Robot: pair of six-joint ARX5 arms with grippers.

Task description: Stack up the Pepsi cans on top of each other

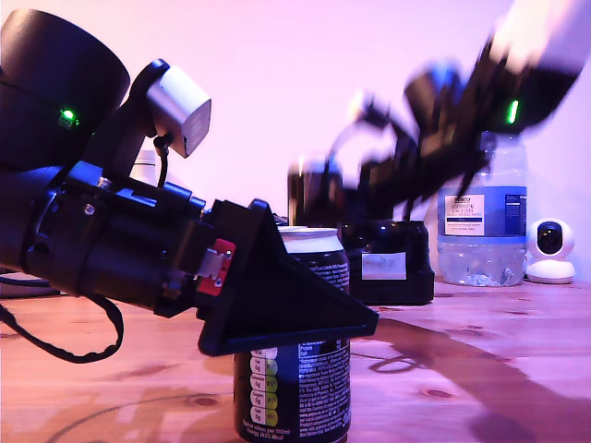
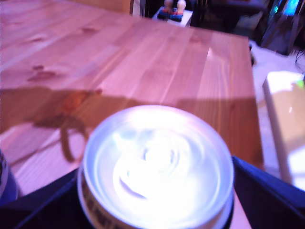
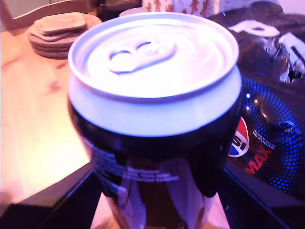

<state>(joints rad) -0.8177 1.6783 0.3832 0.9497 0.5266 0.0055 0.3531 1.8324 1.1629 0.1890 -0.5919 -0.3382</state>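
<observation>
In the exterior view, a black can (image 1: 294, 369) stands upright on the table (image 1: 480, 369), small white writing facing out. My first gripper (image 1: 286, 305) has its jaws on either side of it. The bottle (image 1: 482, 221) label is too blurry to read.

First wrist view: the can's silver top (image 2: 157, 167) faces up.

Second wrist view: my second gripper (image 3: 157, 210) holds another upright can (image 3: 157, 143) beside a pack (image 3: 271, 119) reading "MAX".

I see 2 Pepsi cans (image 1: 295, 388) for sure: 1 near, 1 far and blurry (image 1: 316, 194). The near 1 may be 2 stacked; I cannot tell. There are 2 robot arms (image 1: 92, 221), 1 water bottle (image 1: 482, 221), 1 small white camera (image 1: 551, 247) far on the exterior view's right, 1 big pack of cans (image 3: 271, 119) and 1 pile of wooden mats (image 3: 59, 31).
</observation>
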